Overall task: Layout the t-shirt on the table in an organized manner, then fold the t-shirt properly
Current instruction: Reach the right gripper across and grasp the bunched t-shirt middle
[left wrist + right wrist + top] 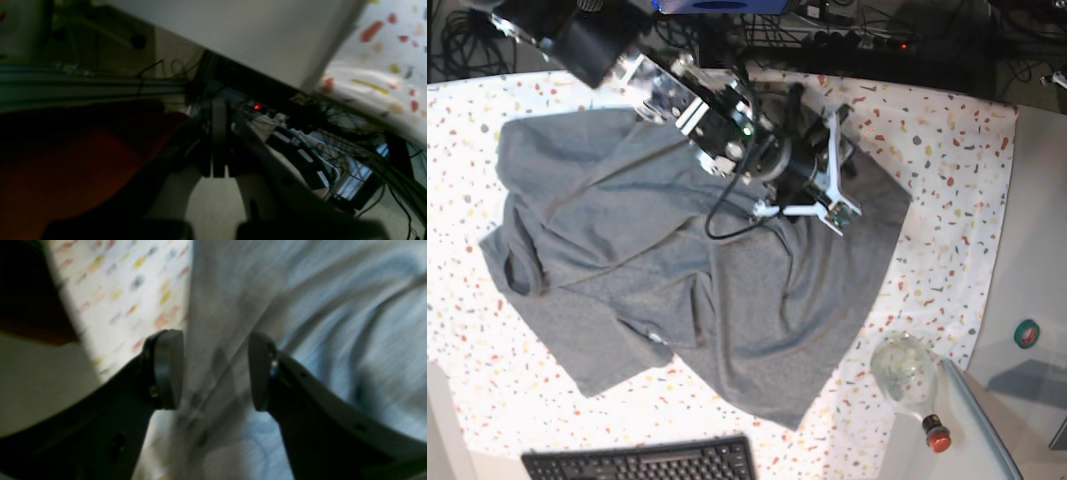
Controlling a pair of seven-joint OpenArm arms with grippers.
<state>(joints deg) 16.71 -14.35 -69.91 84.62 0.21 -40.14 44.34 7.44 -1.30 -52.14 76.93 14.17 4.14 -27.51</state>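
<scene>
You see the t-shirt (697, 290) lying rumpled across the middle of the table (947, 170), one sleeve at the left. Your right gripper (216, 371) hangs over its far right edge, jaws parted with nothing between them. A bottle (907, 375) lies at the near right. Your left gripper (218, 140) is clenched, off the table.

Overhead base view; close wrist views
</scene>
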